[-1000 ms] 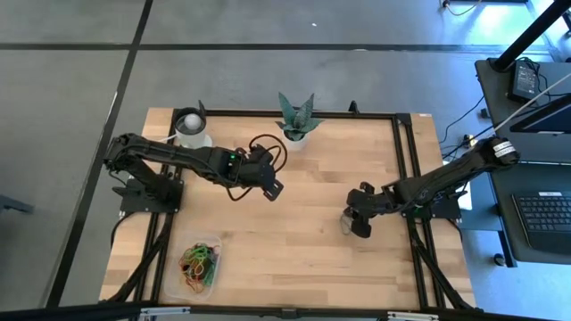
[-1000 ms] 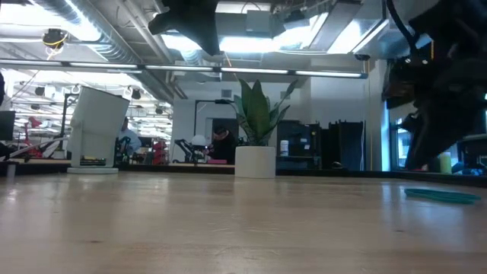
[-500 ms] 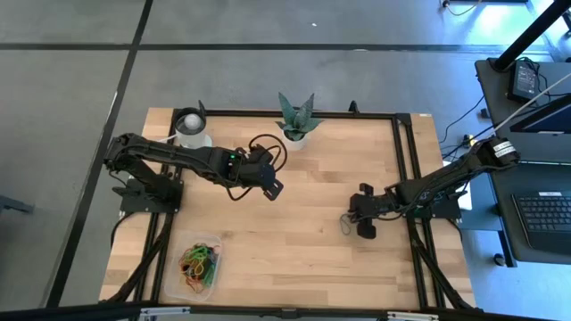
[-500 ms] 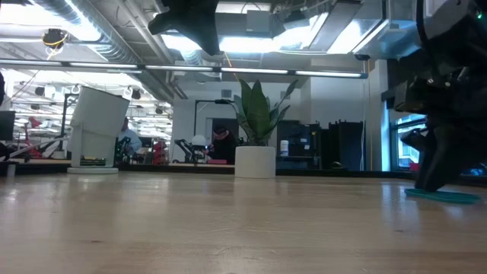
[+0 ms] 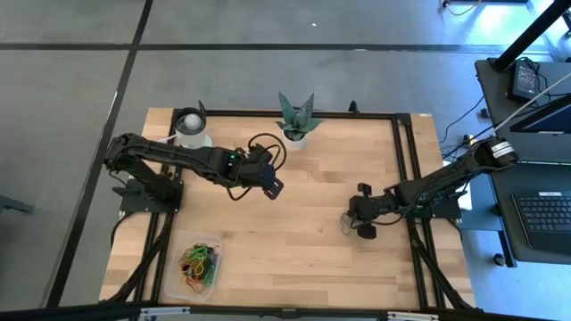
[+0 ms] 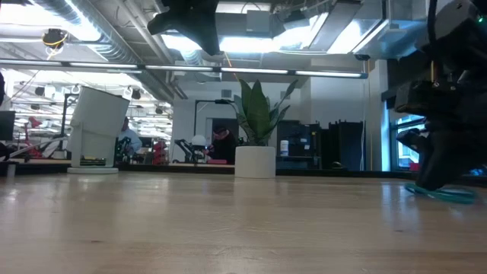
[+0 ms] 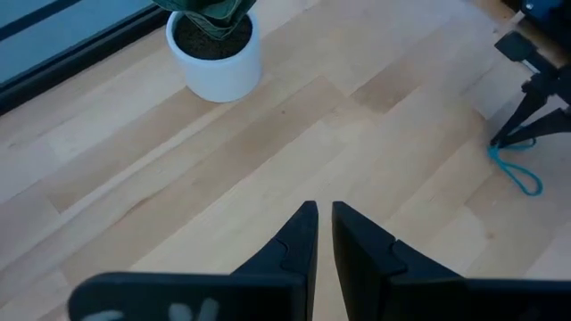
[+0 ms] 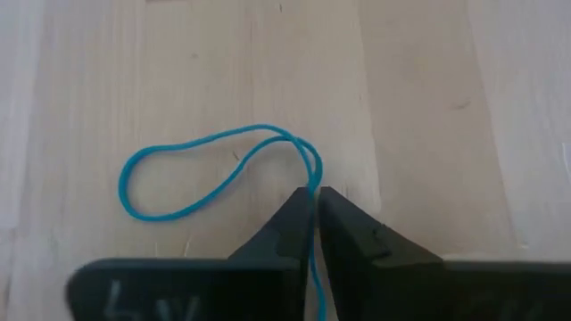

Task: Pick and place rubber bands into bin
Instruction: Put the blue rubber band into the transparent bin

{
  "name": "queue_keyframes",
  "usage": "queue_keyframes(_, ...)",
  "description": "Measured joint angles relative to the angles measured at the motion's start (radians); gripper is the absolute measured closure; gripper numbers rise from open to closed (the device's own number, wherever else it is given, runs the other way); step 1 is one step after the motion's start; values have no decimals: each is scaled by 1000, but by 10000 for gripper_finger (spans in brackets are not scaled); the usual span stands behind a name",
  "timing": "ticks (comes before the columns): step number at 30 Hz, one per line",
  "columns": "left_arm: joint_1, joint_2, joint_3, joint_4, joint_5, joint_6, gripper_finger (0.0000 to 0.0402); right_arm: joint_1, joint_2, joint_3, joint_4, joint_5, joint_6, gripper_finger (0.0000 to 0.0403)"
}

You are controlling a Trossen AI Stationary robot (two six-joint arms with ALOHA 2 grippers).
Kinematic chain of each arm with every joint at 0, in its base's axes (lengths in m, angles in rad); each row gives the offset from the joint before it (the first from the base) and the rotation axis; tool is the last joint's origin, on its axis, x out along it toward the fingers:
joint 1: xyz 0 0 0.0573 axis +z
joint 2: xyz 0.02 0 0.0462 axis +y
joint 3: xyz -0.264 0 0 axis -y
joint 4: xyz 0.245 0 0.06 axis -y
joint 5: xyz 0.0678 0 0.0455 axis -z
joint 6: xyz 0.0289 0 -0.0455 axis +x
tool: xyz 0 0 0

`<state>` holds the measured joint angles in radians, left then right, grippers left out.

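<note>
Low on table (image 5: 303,187), right gripper (image 8: 314,198) pinching rubber band (image 8: 178,174)

Counter layout, seen from above
Bin (image 5: 198,265) lower left; cup (image 5: 190,127) and plant pot (image 5: 295,135) along the upper edge; one rubber band (image 5: 344,224) right of centre, under the right claw (image 5: 353,222).

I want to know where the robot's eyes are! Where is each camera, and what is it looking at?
High view: above the table, looking straight down; both arms show, plus the bin.
Low view: at tabletop height, looking across at the plant pot; the right gripper shows.
Left wrist view: on the left arm, past the shut left gripper.
Right wrist view: on the right arm, its fingers pinching the blue rubber band.
Shared: both wrist views show that band.
</note>
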<state>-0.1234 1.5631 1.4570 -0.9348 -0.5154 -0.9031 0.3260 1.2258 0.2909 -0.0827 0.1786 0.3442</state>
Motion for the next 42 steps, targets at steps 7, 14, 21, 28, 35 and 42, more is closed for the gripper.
queue_keyframes(7,0,0,0,1,0,-3,370,-1,3,-2,67,-9,42,394)
queue_keyframes(14,0,0,0,77,0,10,371,-1,4,85,54,-21,-31,398)
queue_keyframes(21,-13,0,0,219,17,237,349,-39,3,274,-84,-14,-213,399)
queue_keyframes(28,-35,0,0,334,-43,368,259,-106,3,510,-253,13,-384,401)
queue_keyframes(35,-40,27,-1,427,-66,460,165,-174,2,708,-250,15,-521,399)
queue_keyframes(42,-40,66,1,682,-44,648,129,-237,1,815,-251,14,-567,398)
